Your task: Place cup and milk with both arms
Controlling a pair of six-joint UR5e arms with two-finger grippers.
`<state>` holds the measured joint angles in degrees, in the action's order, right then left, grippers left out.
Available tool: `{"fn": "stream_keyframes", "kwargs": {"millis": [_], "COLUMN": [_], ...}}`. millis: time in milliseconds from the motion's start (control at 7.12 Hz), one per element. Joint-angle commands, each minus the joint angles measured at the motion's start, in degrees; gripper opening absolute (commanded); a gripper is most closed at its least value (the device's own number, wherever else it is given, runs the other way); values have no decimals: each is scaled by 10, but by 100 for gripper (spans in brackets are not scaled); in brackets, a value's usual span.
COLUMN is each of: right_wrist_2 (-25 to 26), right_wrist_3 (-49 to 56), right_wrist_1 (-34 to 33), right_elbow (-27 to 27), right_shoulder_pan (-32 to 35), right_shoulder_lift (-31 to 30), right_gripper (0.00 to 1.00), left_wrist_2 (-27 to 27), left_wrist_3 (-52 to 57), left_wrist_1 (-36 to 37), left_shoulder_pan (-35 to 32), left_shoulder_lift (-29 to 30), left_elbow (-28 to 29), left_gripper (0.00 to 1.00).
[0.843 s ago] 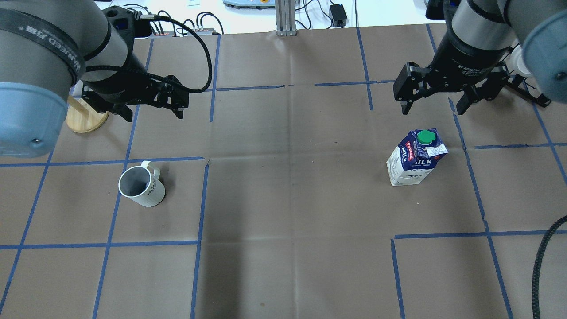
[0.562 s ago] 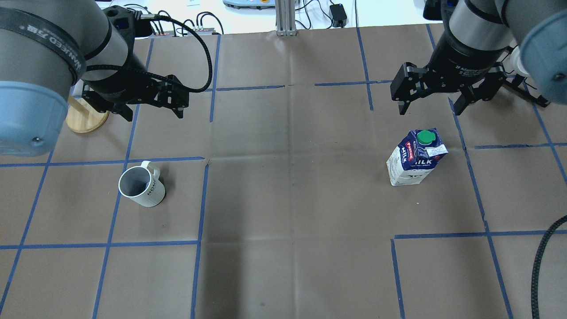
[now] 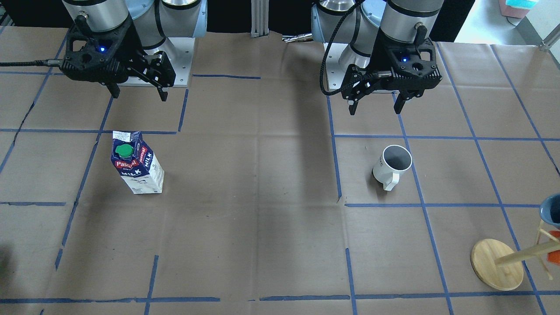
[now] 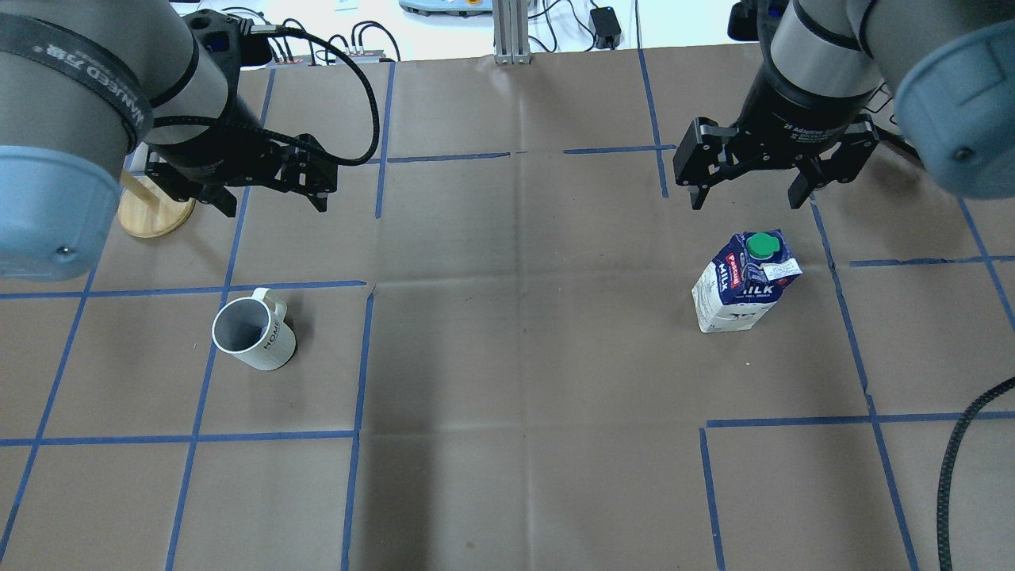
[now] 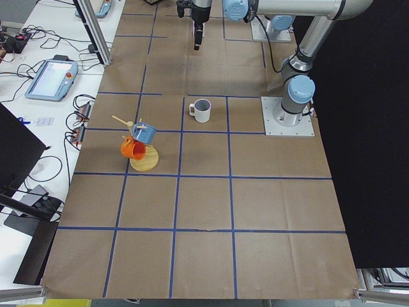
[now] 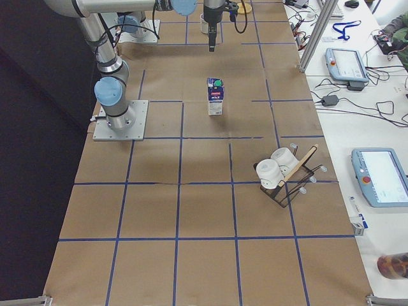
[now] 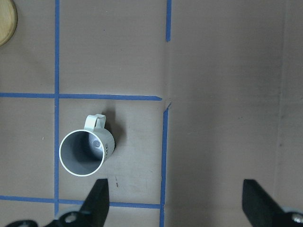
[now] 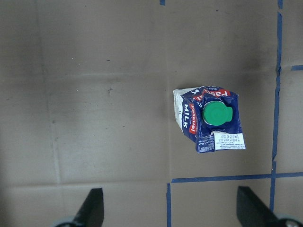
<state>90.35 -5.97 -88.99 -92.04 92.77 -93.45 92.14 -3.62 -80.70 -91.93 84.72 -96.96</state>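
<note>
Jaws spread wide, empty, on left gripper (image 4: 276,202) and right gripper (image 4: 744,198), both hanging above brown paper table (image 4: 507,357) with blue tape grid (image 4: 273,435). Cup (image 4: 252,333), white ceramic, grey inside, upright below left gripper, untouched; milk (image 4: 744,281), gable-top carton, green round cap (image 4: 763,244), upright below right gripper, untouched. Only right side view shows black rack (image 6: 285,191) holding white cups (image 6: 266,171).

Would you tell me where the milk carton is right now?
In the overhead view the milk stands upright on the right half of the table, near the open right claw, far from the cup at left.
</note>
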Motion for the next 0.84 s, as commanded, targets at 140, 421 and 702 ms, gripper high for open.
{"fn": "stream_keyframes", "kwargs": {"millis": [140,421,702], "right_wrist_2": [2,2,3], "right_wrist_3": [-4,-4,-4], "right_wrist_1": [0,0,1], "right_elbow": [-1,-1,-1], "right_shoulder_pan": [1,1,1], "right_shoulder_lift": [0,-2,-2], "right_gripper": [100,100,100], "left_wrist_2": [6,8,4], "left_wrist_3": [2,-2,-2], "left_wrist_1": [-6,-9,-27], "left_shoulder_pan": [1,0,0], "left_shoulder_lift": [-14,-16,-16], "left_elbow": [-1,2,-1], "left_gripper": [100,100,100]}}
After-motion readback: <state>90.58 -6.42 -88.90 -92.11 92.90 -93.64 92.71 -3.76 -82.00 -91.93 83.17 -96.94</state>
